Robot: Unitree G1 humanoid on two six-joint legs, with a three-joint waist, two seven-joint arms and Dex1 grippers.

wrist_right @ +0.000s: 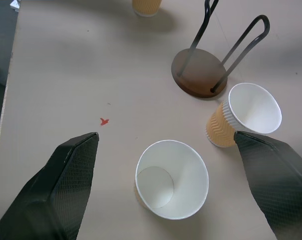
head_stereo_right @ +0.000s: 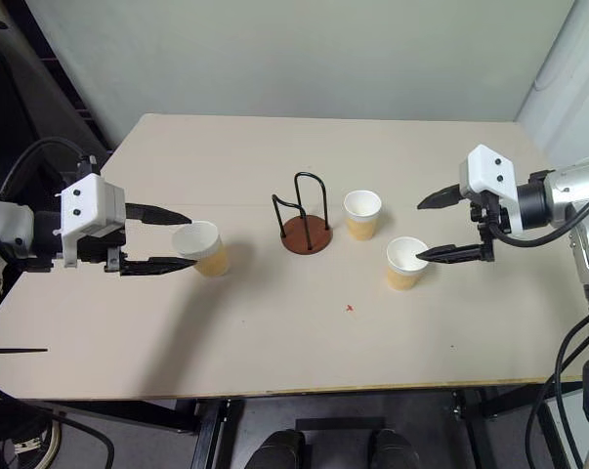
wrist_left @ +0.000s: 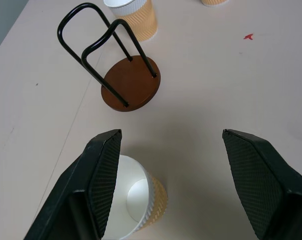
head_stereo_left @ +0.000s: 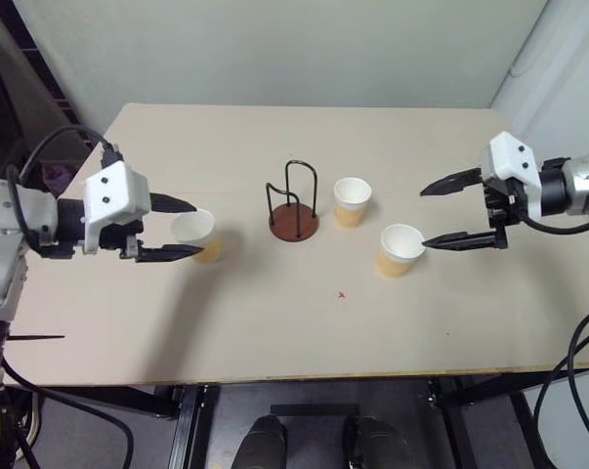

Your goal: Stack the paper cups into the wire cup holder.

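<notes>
Wire cup holder (head_stereo_left: pixel 294 207) stands empty mid-table (head_stereo_left: pixel 274 332), with three upright, empty paper cups around it: one just to its right (head_stereo_left: pixel 352 201), one further right and nearer (head_stereo_left: pixel 400 249), one to its left (head_stereo_left: pixel 196 235). Left gripper (head_stereo_left: pixel 182 229) is partly open at the left cup; right gripper (head_stereo_left: pixel 439 213) is spread wide by the near-right cup, neither grasping.

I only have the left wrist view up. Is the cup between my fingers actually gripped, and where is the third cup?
Observer: Not gripped. From the head camera the left gripper is open around the left cup.
Operator: And the third cup?
Observer: It stands upright by the right gripper, which is open too; call it the right cup.
Operator: Anything in the holder yet?
Observer: No. The wire cup holder holds no cup; the middle cup stands just beside it, apart from it.
</notes>
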